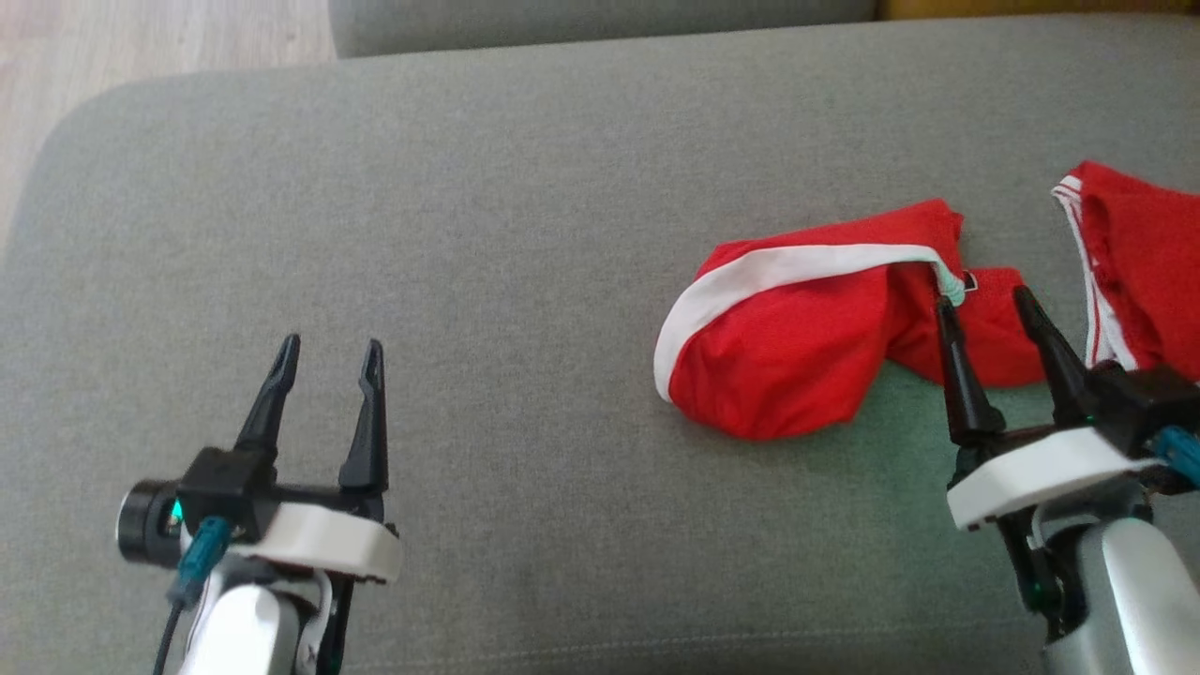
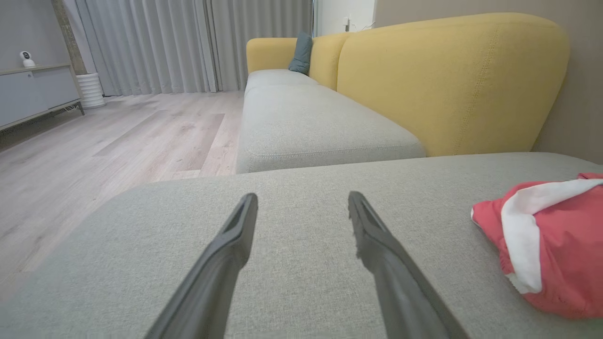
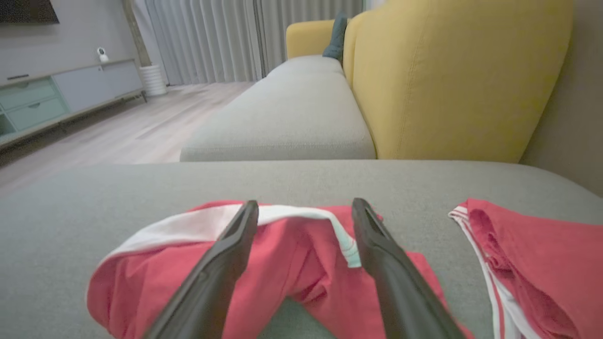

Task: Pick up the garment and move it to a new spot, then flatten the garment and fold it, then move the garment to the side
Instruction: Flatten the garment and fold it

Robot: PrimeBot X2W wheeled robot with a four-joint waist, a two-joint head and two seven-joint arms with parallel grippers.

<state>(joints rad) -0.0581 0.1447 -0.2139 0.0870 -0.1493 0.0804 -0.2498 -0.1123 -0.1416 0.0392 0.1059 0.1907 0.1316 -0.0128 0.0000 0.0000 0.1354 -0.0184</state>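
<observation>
The garment is red with white trim and lies crumpled on the grey sofa cushion, right of centre. Another part of the red cloth lies at the right edge. My right gripper stands open just over the garment's near right side, its fingers straddling a raised fold without closing on it. The right wrist view shows the garment bunched between and beyond the two spread fingers. My left gripper is open and empty over bare cushion at the lower left. From the left wrist view, the garment lies far to the right.
The cushion's rounded left edge drops to a wooden floor. A second grey seat cushion and a yellow backrest lie beyond. A low cabinet and curtains stand across the room.
</observation>
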